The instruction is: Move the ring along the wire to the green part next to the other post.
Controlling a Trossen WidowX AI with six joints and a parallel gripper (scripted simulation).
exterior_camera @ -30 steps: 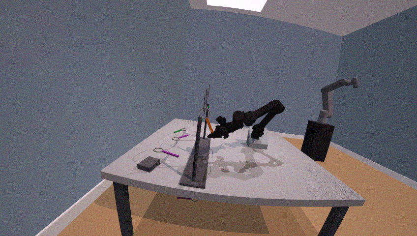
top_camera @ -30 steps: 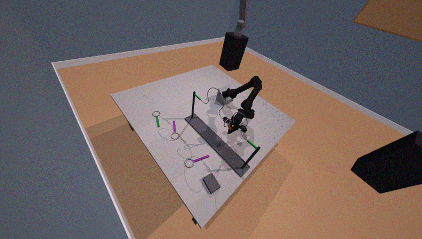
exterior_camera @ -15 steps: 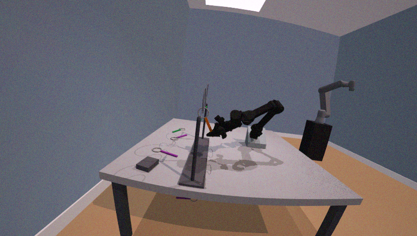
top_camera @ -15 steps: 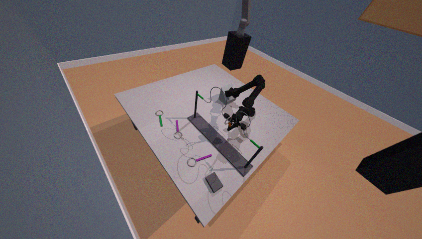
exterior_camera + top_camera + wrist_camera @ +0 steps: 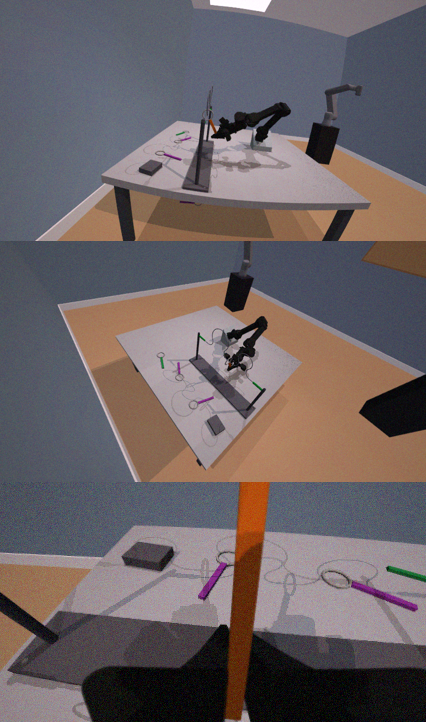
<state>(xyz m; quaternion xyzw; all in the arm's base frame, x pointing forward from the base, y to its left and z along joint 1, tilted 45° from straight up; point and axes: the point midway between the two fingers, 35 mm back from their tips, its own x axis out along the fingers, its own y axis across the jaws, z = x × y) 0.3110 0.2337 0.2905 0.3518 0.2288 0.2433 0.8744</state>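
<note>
My gripper point(image 5: 229, 368) point(image 5: 215, 135) point(image 5: 229, 631) is shut on the lower end of the orange handle point(image 5: 230, 364) point(image 5: 212, 126) point(image 5: 247, 582), which slants up to the ring point(image 5: 202, 114). In the exterior view the grey wire point(image 5: 252, 363) point(image 5: 212, 88) crosses the ring's outline; whether they touch is too small to tell. The ring is around the wire's middle stretch, between the green part point(image 5: 257, 386) by the near post point(image 5: 255, 399) point(image 5: 200, 152) and the green part point(image 5: 202, 338) by the far post point(image 5: 197, 347) point(image 5: 207, 131). The wrist view does not show the ring.
A dark base plate point(image 5: 222, 387) point(image 5: 195, 178) carries the posts. Beyond it lie a green-handled ring tool point(image 5: 162, 362), two purple-handled ones point(image 5: 178, 367) point(image 5: 205, 400) and a grey block point(image 5: 215, 424) point(image 5: 150, 167) point(image 5: 148, 555). A see-through angled panel point(image 5: 262, 147) stands near the arm's base.
</note>
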